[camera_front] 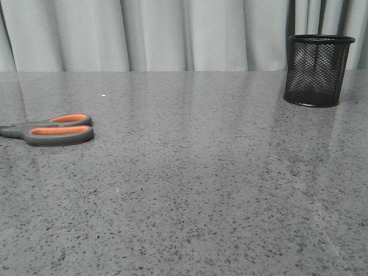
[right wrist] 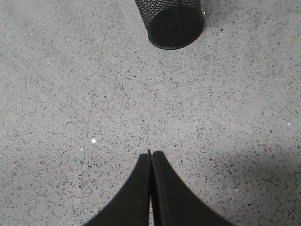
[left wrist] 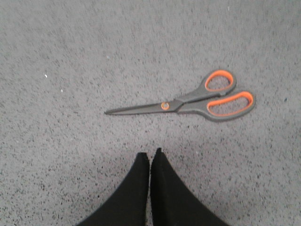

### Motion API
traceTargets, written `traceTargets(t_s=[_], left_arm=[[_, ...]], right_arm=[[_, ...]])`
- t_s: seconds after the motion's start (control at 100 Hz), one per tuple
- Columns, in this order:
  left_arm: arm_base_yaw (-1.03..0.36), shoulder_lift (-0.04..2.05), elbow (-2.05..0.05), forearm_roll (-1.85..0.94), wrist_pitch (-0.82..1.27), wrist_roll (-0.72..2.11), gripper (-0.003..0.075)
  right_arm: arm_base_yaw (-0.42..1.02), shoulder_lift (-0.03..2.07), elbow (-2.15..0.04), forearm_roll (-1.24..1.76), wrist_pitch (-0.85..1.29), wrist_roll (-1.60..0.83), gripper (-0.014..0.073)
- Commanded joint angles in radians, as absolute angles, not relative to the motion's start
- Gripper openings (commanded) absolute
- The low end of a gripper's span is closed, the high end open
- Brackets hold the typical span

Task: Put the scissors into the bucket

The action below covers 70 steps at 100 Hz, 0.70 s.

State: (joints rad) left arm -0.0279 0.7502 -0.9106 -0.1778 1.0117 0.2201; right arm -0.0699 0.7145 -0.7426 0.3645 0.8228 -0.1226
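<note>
The scissors (camera_front: pixel 54 129) lie flat and closed on the grey table at the far left of the front view, their blades cut off by the frame edge. They show whole in the left wrist view (left wrist: pixel 197 100), with dark grey handles and orange-lined loops. My left gripper (left wrist: pixel 150 154) is shut and empty, above the table and short of the blades. The bucket (camera_front: pixel 318 70), a black wire-mesh cup, stands upright at the far right. Its base shows in the right wrist view (right wrist: pixel 172 21). My right gripper (right wrist: pixel 151 154) is shut and empty, well short of the bucket.
The speckled grey table (camera_front: pixel 190 184) runs back to pale curtains (camera_front: pixel 172 34). A few white specks lie on the surface (right wrist: pixel 94 140). Neither arm shows in the front view.
</note>
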Motion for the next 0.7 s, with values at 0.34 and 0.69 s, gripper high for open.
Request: traceTargets(t_s=[0.34,0.69], left_arm=[[-0.027,0.85,-0.975,-0.294,1.083,0.375,0.015],[-0.027,0.976,-1.03,-0.406,1.164,0.559,0.0321]], right_arm=[[-0.071,0.814,-0.906,0.368,0.904,-0.199,0.0271],[-0.071,0.821,-0.906,0.368,0.911,-0.21,0.036]])
